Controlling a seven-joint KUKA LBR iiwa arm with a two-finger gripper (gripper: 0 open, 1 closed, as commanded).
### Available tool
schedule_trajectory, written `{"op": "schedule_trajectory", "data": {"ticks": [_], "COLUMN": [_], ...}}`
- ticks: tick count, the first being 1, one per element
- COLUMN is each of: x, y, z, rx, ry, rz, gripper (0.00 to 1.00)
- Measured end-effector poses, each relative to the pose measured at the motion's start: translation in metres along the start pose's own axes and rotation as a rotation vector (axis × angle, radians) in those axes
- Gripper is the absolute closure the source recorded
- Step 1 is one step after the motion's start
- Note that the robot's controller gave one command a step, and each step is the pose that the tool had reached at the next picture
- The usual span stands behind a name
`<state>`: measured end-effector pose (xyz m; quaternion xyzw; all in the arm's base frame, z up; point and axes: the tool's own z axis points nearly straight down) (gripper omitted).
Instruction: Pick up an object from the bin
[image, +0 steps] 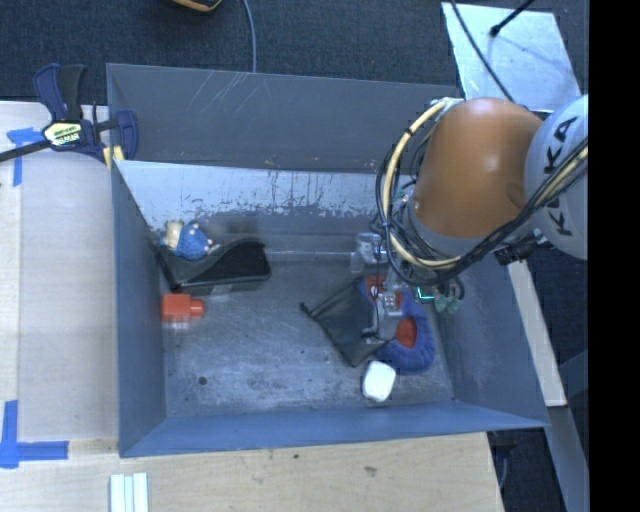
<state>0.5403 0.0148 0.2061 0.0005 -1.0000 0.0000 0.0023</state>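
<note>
In the camera view, the gripper (386, 318) is hovering at the bin's (250, 120) right over a blue lump (420, 345), beside a dark sheet (340, 322) and a white ball (378, 382). Whether it is open or closed cannot be told. Centring on the blue lump before closing is looking wise.

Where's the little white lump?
In the camera view, the white lump lies low on the right of the bin floor, just below the blue thing and beside the dark flat piece.

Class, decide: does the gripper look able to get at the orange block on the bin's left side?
Probably yes. The orange block lies uncovered on the floor, with nothing on top; the gripper hangs across the bin, near a blue thing.
</note>
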Motion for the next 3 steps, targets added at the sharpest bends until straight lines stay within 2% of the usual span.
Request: {"op": "schedule_trajectory", "data": {"ticks": [1,2,3], "x": [-0.014,-0.016,-0.013], "y": [-0.005,-0.005,0.014], "z": [0.132,0.127,-0.034], "rx": [0.0,0.0,0.0], "ry": [0.0,-0.008,-0.017], "rz": [-0.066,-0.065,-0.088], "gripper": [0.0,1.0,1.0]}}
